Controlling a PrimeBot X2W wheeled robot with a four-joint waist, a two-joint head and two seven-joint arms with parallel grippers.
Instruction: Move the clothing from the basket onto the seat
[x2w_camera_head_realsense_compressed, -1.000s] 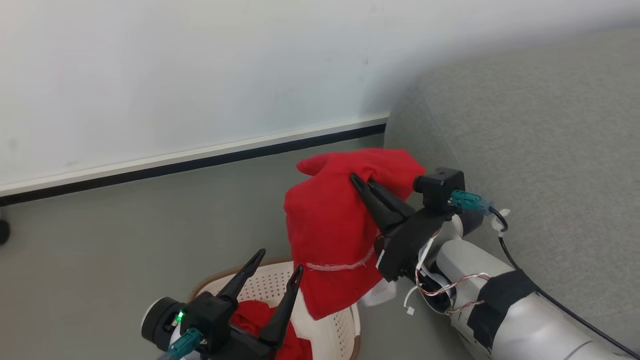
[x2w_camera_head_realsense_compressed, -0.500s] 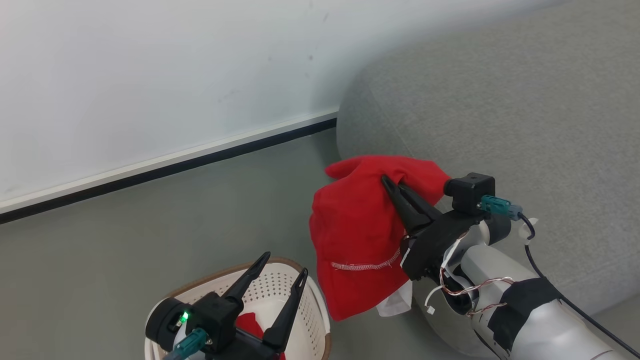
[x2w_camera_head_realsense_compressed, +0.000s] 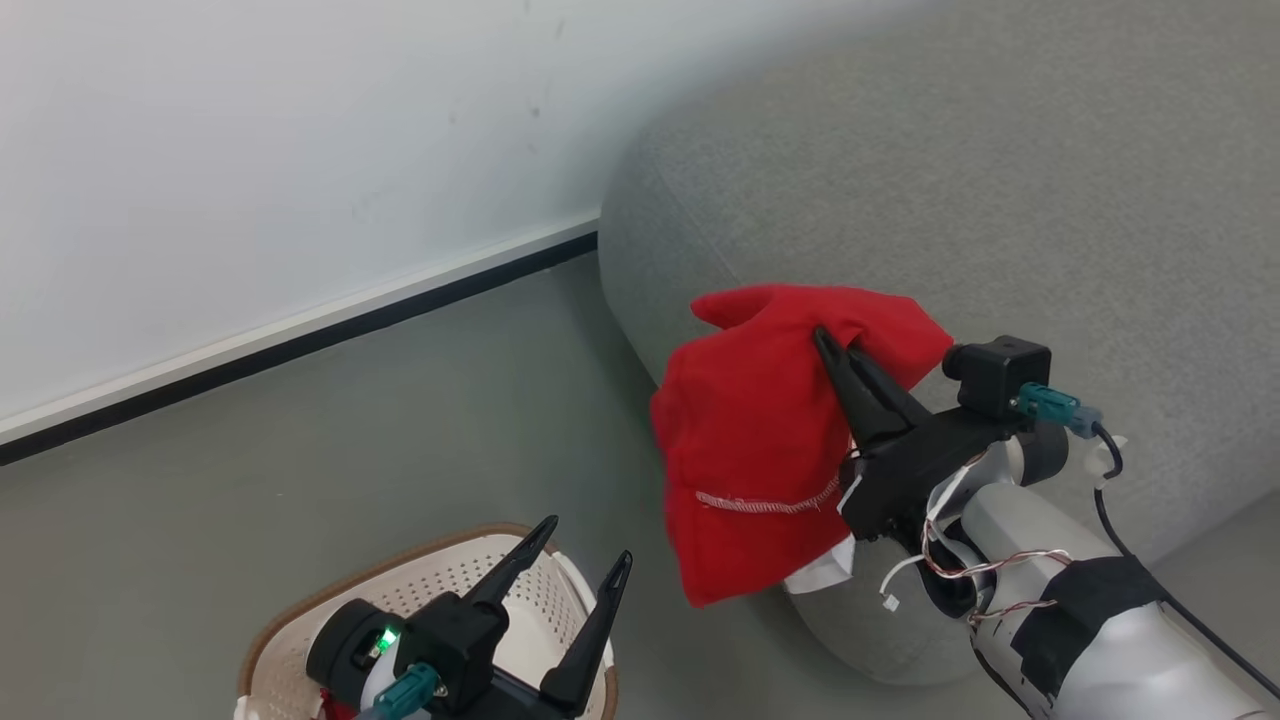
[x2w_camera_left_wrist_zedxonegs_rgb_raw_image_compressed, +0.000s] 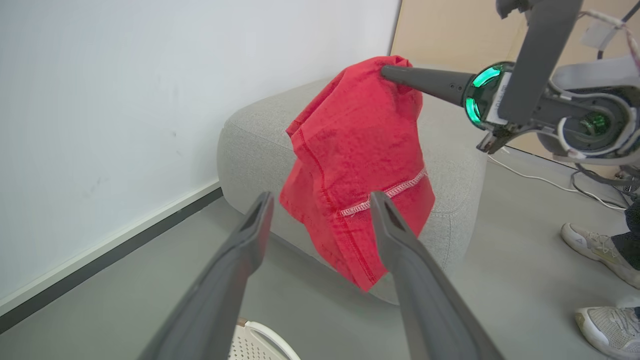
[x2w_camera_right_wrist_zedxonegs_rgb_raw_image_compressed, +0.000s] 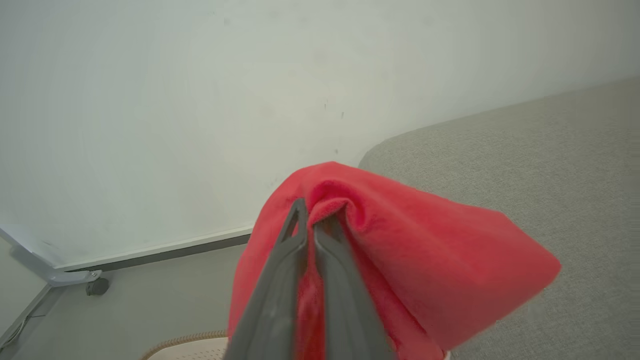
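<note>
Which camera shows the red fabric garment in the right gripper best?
The left wrist view: the red fabric garment hangs nearly whole from the right gripper, white-stitched hem visible, against the grey sofa. In the head view the gripper covers its right edge; in the right wrist view its bunched top wraps the shut fingers.

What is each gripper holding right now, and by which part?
The right gripper is shut on the red garment, pinching a bunched fold at its top; the rest hangs free. The left gripper is open and holds nothing.
</note>
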